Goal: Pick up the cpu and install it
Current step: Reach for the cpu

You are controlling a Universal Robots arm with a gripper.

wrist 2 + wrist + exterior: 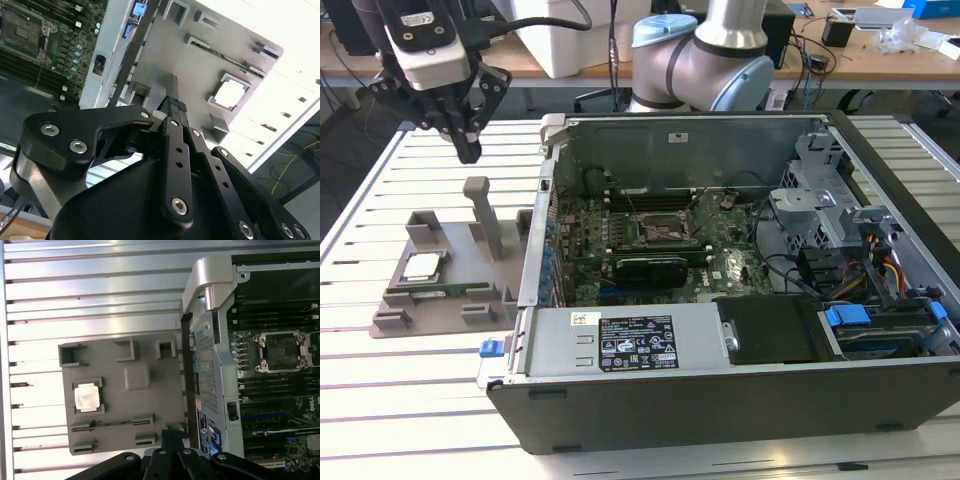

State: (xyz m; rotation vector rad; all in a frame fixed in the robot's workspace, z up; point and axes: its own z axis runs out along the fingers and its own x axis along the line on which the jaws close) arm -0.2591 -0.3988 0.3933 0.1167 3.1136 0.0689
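The cpu (pixel 423 265), a small silver square, lies flat in a recess of the grey holder plate (pixel 395 325) on the exterior view's left. Both wrist views show the cpu (pixel 231 93) (pixel 87 396) from above. My gripper (pixel 468 152) hangs well above the plate, behind the cpu, with its black fingers (pixel 175 130) pressed together and nothing between them. The gripper (pixel 172 429) is apart from the cpu. The silver-framed motherboard socket (pixel 665 228) (pixel 282 350) sits open inside the computer case (pixel 720 400).
A long green memory stick (pixel 440 291) lies in a slot on the holder plate, in front of the cpu. A tall grey post (pixel 485 215) rises from the plate beside the case wall (pixel 535 250). The slatted metal table (pixel 410 400) carries everything.
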